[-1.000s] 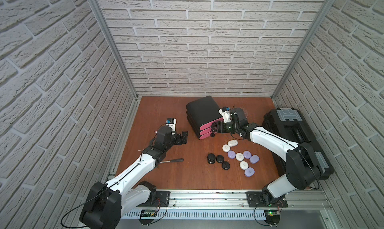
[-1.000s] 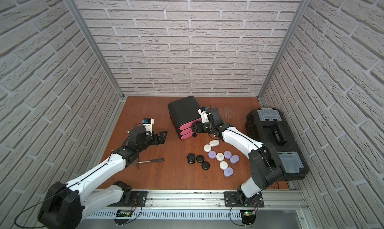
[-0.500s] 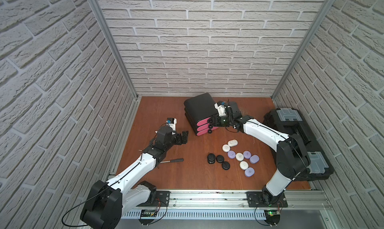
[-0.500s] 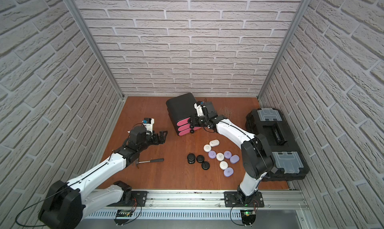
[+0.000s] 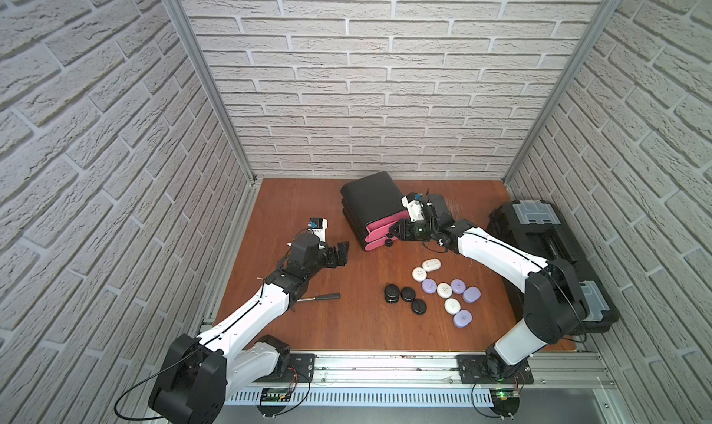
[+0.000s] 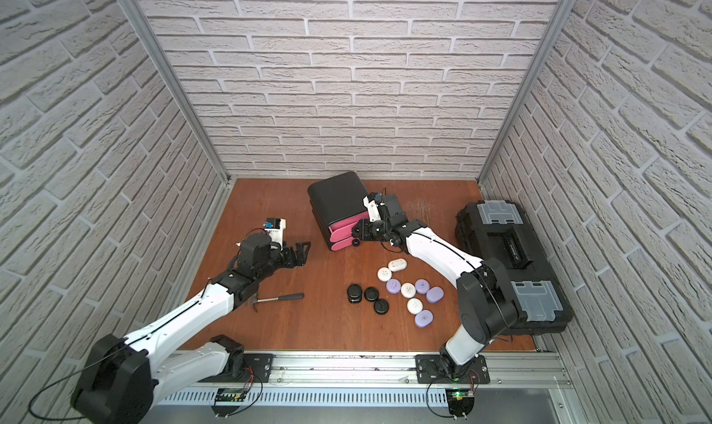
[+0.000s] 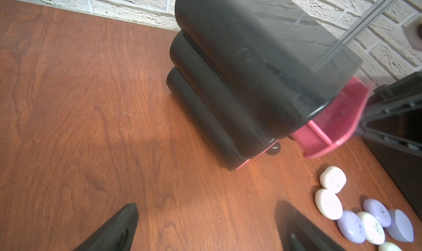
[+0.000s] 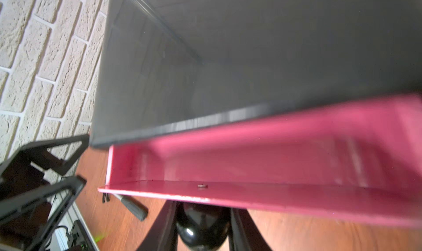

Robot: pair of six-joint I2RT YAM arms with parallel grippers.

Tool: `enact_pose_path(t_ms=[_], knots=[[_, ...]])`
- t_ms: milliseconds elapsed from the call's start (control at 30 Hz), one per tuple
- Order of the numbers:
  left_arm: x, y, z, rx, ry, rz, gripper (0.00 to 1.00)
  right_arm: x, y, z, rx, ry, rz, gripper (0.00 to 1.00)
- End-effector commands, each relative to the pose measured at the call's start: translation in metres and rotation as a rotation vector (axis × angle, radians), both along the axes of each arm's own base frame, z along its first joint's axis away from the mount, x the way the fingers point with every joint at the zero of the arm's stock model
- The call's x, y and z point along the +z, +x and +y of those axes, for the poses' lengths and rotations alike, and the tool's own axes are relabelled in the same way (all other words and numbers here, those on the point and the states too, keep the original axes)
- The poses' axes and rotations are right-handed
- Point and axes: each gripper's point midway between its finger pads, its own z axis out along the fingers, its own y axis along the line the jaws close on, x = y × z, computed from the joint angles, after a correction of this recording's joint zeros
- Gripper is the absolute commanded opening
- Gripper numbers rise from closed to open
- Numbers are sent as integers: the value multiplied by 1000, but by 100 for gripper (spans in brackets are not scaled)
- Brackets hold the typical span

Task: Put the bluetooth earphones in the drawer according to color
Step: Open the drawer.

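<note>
Far forward, the right gripper [image 8: 202, 213] clasps the drawer [image 5: 370, 198] knob [image 8: 202, 230].

Toolbox [image 5: 547, 248]: large, black and closed, with two grey translucent lid compartments and a handle recessed between them; seen in both top views [image 6: 508, 248].
Tabletop [image 5: 300, 210]: reddish-brown wood grain; the toolbox is borne along one side edge.
Hammer [image 6: 285, 297]: laid flat, well apart from the toolbox on the opposite half of the tabletop; the black grip is pointed toward the toolbox and the head [image 6: 254, 304] away from it.
Walls [image 5: 366, 75]: white brick pattern on three sides; one is set just beside the toolbox.
Corner post [image 5: 558, 79]: aluminium, raised near the toolbox's far end.
Front rail [image 5: 385, 364]: aluminium, run past the toolbox's near end.
</note>
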Motion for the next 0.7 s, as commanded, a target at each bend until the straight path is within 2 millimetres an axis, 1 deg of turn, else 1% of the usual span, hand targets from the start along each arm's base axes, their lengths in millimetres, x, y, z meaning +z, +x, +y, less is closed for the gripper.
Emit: enact_pose_path(t_ms=[0,133,367,500,667], knots=[[17,4,-1,1,-9,-70,98,25,-14,-8,-13,11,-74,17],[17,4,1,8,-5,-72,98,21,-35,-23,-26,-15,-79,17],[15,5,1,11,2,-72,98,18,-60,-42,-43,-56,-82,17],[15,5,1,12,6,-74,98,19,-65,-48,-47,-70,-89,18],[14,5,1,9,4,-71,98,15,-63,-50,-49,-92,-86,21]])
